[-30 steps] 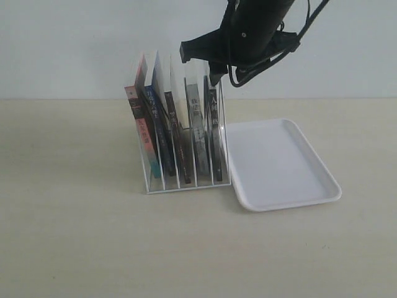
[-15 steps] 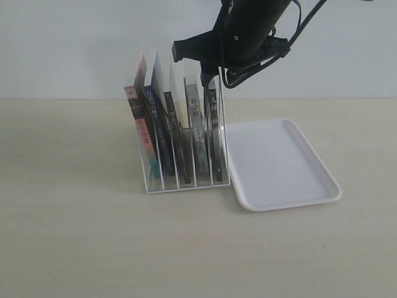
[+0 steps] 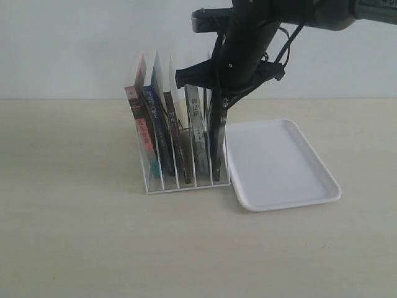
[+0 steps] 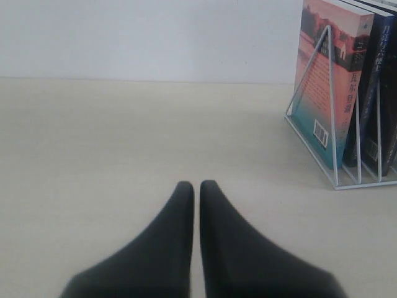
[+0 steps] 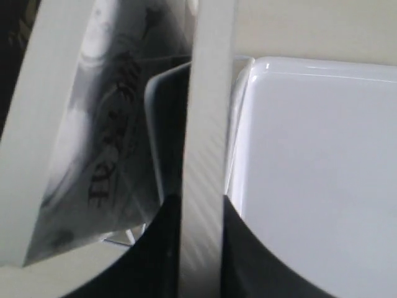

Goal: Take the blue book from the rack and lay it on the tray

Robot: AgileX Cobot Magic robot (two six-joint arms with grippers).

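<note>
The white wire rack (image 3: 186, 185) holds several upright books. A blue-spined book (image 3: 155, 124) stands second from the left, behind the pink one; the left wrist view shows its dark navy back (image 4: 370, 81). My right gripper (image 3: 214, 127) has come down from above onto the rightmost book (image 3: 214, 155), which has a dark spine. In the right wrist view that gripper (image 5: 201, 198) is shut on this book's pale page edge (image 5: 208, 93); its cover is hidden. The white tray (image 3: 279, 161) lies right beside the rack. My left gripper (image 4: 197, 184) is shut on nothing, low over the table.
A pink-spined book (image 3: 138, 118) fills the leftmost slot, with its pink cover (image 4: 325, 68) facing the left wrist camera. A grey-covered book (image 5: 99, 143) stands next to the held one. The tray's rim (image 5: 248, 68) nearly touches the rack. Beige table surrounds everything.
The right arm has dropped from above the rack, and its fingers now straddle the top of the rightmost book. The books and the tray have not moved.
</note>
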